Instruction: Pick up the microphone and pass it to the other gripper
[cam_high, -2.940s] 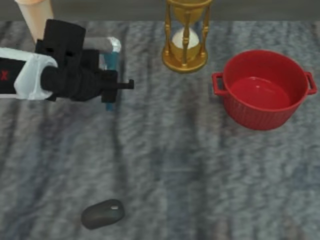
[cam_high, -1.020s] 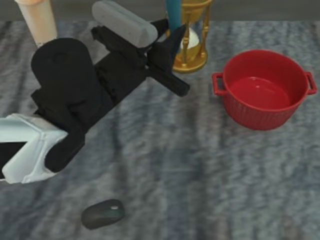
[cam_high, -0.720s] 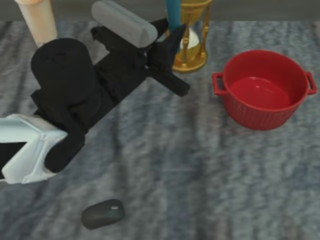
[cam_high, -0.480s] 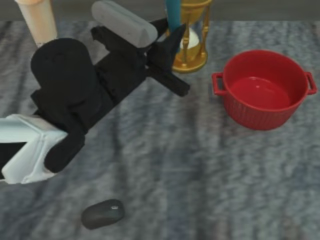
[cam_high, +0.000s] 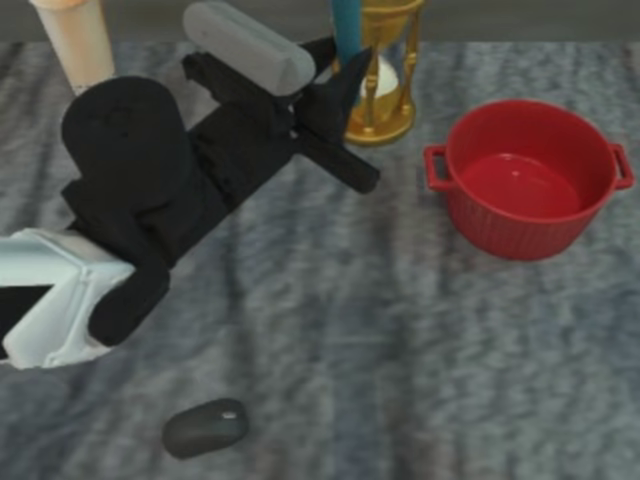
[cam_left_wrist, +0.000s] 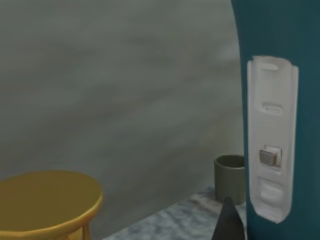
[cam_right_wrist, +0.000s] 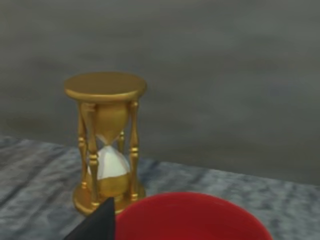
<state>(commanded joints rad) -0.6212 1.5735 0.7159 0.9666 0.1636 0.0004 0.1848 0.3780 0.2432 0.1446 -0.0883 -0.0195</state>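
We are holding the microphone (cam_high: 347, 25) upright in our left gripper (cam_high: 335, 105), its fingers clamped on the handle at the frame's upper middle. Our right gripper is nowhere in the top view, so its fingers cannot be judged.

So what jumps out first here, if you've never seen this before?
Probably the big black left gripper raised over the table's far left, shut on a teal microphone in front of a golden hourglass. Then the bright red pot at the right.

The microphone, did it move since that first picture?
Yes. The microphone, held in the left gripper, has gone rightward and up off the table; it now overlaps the golden hourglass, which stayed put.
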